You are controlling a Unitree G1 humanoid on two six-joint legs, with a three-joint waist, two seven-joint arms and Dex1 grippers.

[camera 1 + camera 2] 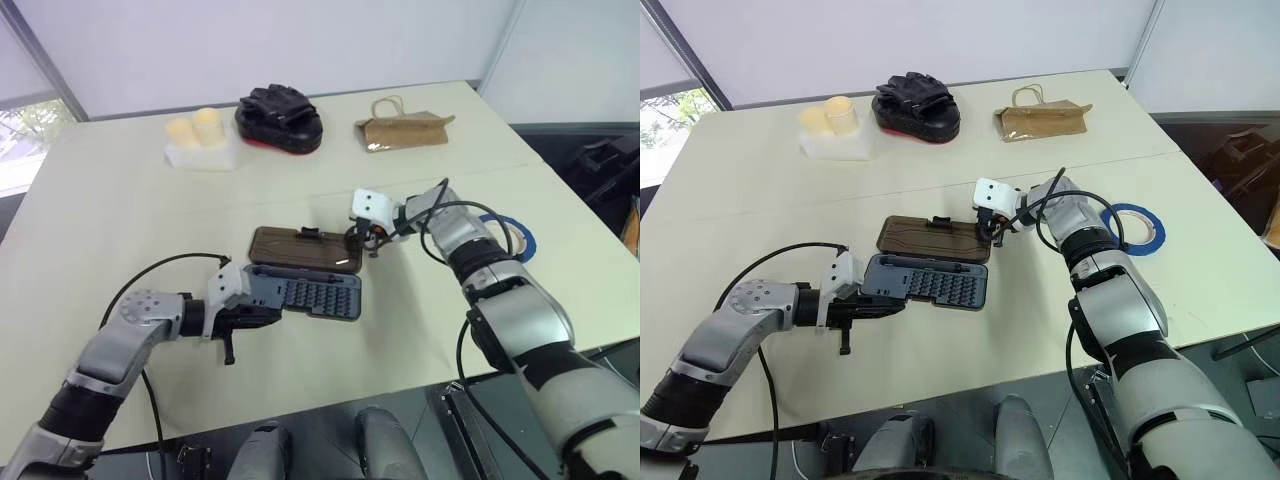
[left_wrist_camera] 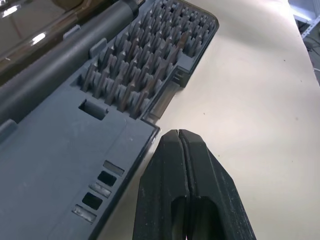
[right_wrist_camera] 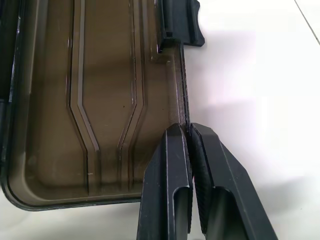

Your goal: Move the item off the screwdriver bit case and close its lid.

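Screwdriver bit case [image 1: 925,280]: lies open near the middle of the bench [image 1: 760,210], towards its front edge; dark tray of bits nearest the robot, hinge along the tray's far side.
Lid [image 1: 935,238]: smoky brown panel folded flat back on the bench beyond the tray, small black latch on its far long edge.
Item [image 1: 1137,228]: blue tape roll, already off the case, flat on the bench well apart from it, near the right edge.
Right gripper [image 3: 189,134]: jaws clamped on the lid's thin rim, on the long edge that carries the latch, close to a corner.
Left gripper [image 2: 180,150]: jaws together, holding nothing, tips just beside the tray's left end.
Step in hand (judged): swinging the lid over the hinge onto the tray.
Doing it well (judged): lift the pinched edge in an arc about the hinge rather than dragging it; a corner grip may twist the panel, so go slowly and keep the left gripper against the tray to stop it sliding; let go before the jaws are trapped, then press the latch home.
Open room: bare bench in front of and to the right of the case.
Other stock: black glove pile [image 1: 915,105], brown paper bag [image 1: 1040,118] and a pale container [image 1: 835,130] sit along the far edge, clear of the arc.
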